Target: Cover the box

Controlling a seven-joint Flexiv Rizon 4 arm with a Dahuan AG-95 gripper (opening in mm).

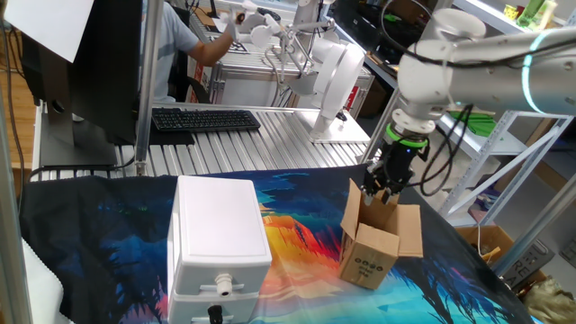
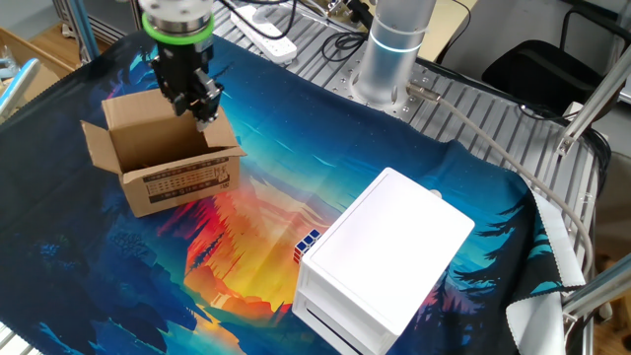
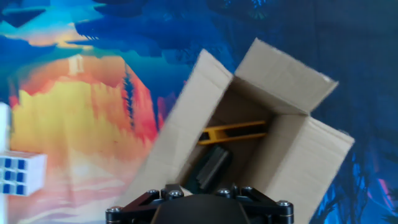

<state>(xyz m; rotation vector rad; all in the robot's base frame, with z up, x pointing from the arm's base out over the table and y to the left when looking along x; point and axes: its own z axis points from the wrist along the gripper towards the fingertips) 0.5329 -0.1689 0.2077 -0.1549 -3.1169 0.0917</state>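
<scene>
The box is a small brown carton with black print on one side. It stands on the colourful cloth with its top flaps spread open, and it also shows in the other fixed view. My gripper hangs over its far edge, right at one raised flap. From the other side the gripper sits above the box's back corner. Looking down from the hand, the open box holds a yellow strip, and a dark green object also lies in it. How wide the jaws stand is not clear.
A large white plastic case stands on the cloth beside the box. A small blue-and-white cube lies against that case. A keyboard and a person are behind the table. The arm's base stands at the cloth's far edge.
</scene>
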